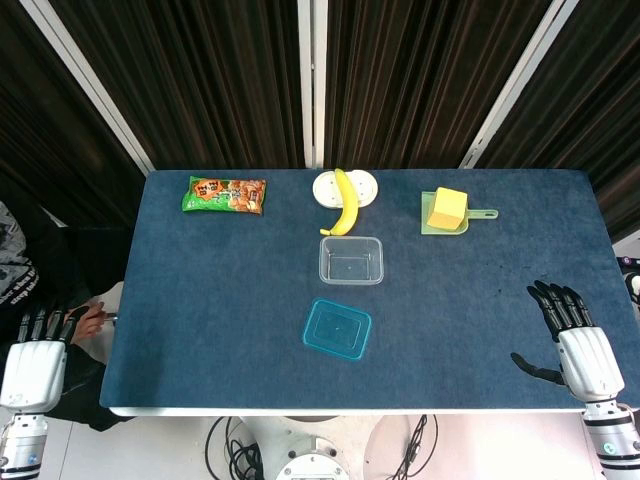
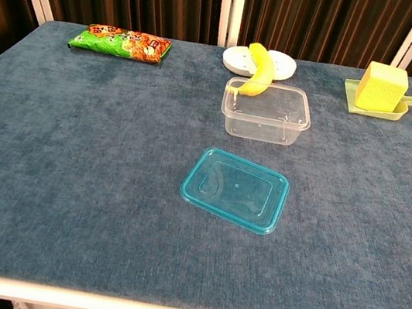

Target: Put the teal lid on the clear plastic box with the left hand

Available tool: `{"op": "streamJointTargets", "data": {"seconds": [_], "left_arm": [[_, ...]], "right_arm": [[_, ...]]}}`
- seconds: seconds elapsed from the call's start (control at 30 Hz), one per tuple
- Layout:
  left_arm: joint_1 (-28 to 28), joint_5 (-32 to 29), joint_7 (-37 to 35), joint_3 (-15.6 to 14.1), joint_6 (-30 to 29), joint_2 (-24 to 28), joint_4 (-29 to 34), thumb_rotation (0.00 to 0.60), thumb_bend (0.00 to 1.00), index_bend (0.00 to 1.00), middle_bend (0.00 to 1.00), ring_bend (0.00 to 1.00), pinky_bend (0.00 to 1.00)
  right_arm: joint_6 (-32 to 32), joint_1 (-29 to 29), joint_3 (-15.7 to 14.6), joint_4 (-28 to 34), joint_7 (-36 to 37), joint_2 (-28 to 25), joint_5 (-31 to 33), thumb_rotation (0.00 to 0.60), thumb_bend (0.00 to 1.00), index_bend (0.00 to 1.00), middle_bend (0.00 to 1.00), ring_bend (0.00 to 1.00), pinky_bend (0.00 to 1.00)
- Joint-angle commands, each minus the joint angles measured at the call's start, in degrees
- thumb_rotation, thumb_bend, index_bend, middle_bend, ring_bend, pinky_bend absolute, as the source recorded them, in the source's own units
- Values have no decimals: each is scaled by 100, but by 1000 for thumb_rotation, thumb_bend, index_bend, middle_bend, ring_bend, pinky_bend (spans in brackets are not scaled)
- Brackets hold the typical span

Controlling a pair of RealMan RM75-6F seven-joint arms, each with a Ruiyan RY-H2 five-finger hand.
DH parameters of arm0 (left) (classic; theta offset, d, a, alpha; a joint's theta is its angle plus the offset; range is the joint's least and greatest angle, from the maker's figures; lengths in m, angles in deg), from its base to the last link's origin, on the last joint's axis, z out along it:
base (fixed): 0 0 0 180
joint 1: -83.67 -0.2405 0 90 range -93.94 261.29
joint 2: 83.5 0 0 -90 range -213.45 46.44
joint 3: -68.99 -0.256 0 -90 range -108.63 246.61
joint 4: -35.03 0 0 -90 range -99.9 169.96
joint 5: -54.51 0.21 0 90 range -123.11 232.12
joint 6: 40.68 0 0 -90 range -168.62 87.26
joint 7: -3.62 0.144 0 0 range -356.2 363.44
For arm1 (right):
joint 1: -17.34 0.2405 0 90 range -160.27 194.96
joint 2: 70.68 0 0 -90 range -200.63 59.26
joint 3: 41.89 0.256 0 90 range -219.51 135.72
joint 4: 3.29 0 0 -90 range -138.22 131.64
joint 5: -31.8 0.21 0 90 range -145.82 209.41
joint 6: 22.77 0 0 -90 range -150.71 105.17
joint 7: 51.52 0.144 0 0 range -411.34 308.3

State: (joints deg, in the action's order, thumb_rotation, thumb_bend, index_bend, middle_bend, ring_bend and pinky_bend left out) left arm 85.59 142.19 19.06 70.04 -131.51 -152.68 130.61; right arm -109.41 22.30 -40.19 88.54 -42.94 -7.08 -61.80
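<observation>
head view, left hand: left hand (image 1: 35, 360) sits off the bench's left edge, low, holding nothing; fingers look loosely extended, well apart from the lid.
head view, right hand: right hand (image 1: 578, 340) rests over the bench's right side, fingers spread, empty.
head view, lid: teal lid (image 1: 338, 328) lies flat on the bench (image 1: 200, 300), just in front of the clear plastic box (image 1: 351, 260), slightly rotated against it.
head view, clutter: banana (image 1: 346, 203) on a white plate (image 1: 362, 186) right behind the box; snack bag (image 1: 226, 194) far left; yellow sponge (image 1: 448, 208) in a green tray (image 1: 470, 222) far right.
chest view, hands: neither shows.
chest view, lid/box: lid rim up-side flat, near the box but not touching; box open, empty; banana tip overhangs the box's rear-left corner.
step: reach not begun, judging by the layout.
how-to: bring the left hand in from the lid's left edge, pinch the rim since flat lid gives little purchase, lift, square the rotation to the box, lower level, press corners. Watch the banana tip at the back rim.
</observation>
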Motion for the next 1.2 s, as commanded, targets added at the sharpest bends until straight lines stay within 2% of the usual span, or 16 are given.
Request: {"op": "streamJointTargets", "data": {"seconds": [0.03,0.33,0.47,0.63,0.73,0.93,1.03,1.2], "left_arm": [[-1,-18,4,9,18,-11,10,600,90,182,78,0,10],[86,-181,66,92,217,-1,88,600,90,182,78,0,10],[153,-220,80,134,313,-12,91,600,89,182,77,0,10],[230,-234,122,150,429,-22,114,600,89,182,77,0,10],[271,-253,142,182,463,-27,117,600,90,182,78,0,11],[324,-371,255,242,530,-26,100,600,90,182,77,0,10],[352,-420,241,273,560,-34,86,600,90,183,78,0,11],[408,-501,341,306,630,-63,11,600,90,183,78,0,11]], "right_arm": [[28,18,8,-1,-11,3,26,600,91,0,49,0,0],[535,348,109,48,-13,8,187,600,96,0,56,0,0],[1363,916,306,162,124,-51,391,600,146,0,60,0,0],[2777,1887,707,264,204,-64,937,600,321,0,86,0,0],[3750,2619,1037,29,66,195,1515,600,379,0,107,0,0],[5116,3743,1441,-686,-182,837,2708,600,438,0,141,0,0],[5600,4203,1485,-1131,-332,1137,3207,600,454,0,142,0,0],[5967,4725,1445,-1714,-548,1564,3794,600,455,0,151,0,0]]}}
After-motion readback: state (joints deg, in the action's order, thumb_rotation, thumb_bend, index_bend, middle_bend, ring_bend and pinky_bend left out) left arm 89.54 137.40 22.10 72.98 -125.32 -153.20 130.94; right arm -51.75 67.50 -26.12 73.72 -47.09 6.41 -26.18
